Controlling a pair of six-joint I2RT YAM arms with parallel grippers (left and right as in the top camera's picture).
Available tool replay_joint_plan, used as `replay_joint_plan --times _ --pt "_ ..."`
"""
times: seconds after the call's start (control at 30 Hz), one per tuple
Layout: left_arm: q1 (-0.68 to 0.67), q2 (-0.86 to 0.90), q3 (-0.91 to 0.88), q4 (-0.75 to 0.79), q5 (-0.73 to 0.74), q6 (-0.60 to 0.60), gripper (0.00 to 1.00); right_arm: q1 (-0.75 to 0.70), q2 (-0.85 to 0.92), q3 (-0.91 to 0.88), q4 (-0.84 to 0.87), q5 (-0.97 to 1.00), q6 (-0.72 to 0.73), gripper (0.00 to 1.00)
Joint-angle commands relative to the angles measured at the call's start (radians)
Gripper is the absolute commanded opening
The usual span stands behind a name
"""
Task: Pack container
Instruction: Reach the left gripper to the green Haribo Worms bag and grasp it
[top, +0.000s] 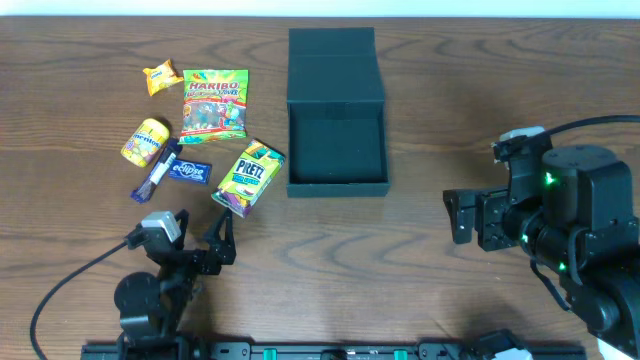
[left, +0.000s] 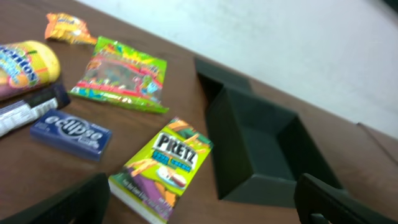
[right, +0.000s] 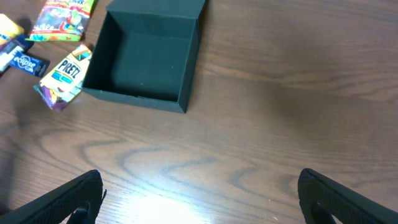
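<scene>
My left claw gapes wide and empty near the Pretz box. The container sits beyond it to the right, lid flipped back, interior bare. My right claw, also spread wide and empty, hangs well right of it.

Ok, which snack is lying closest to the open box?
The Pretz pack, green and purple, slanted right beside the dark box; the gummy bag and the rest sit farther away.

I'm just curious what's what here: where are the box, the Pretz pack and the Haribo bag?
box (top: 337, 188), overhead view, front wall
Pretz pack (top: 248, 178), overhead view, printed face
Haribo bag (top: 214, 105), overhead view, middle of front
</scene>
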Motion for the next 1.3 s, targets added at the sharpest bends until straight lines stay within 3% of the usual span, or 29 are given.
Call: replay_joint_plan --times 0.0,0.27,0.73,1.03,1.27 --pt "0.006 0.116 0.1 0.007 -0.079 0.079 0.96 -0.009 -0.002 -0.002 -0.003 -0.001 -0.014 0.99" --pt "0.006 0.602 0.384 0.005 -0.237 0.208 0.96 -0.009 -0.002 -0.002 -0.003 -0.001 -0.014 0.99" --pt "-0.075 1.368 0.93 -0.078 -0.293 0.309 0.96 -0.009 -0.002 -0.002 -0.003 -0.001 -0.014 0.99" --pt "-0.089 1.674 1.143 -0.113 -0.315 0.31 0.96 -0.009 -0.002 -0.002 -0.003 -0.001 -0.015 0.99" --pt "-0.087 1.791 1.16 0.037 -0.316 0.32 0.95 -0.009 -0.002 -0.002 -0.003 -0.001 -0.015 0.99"
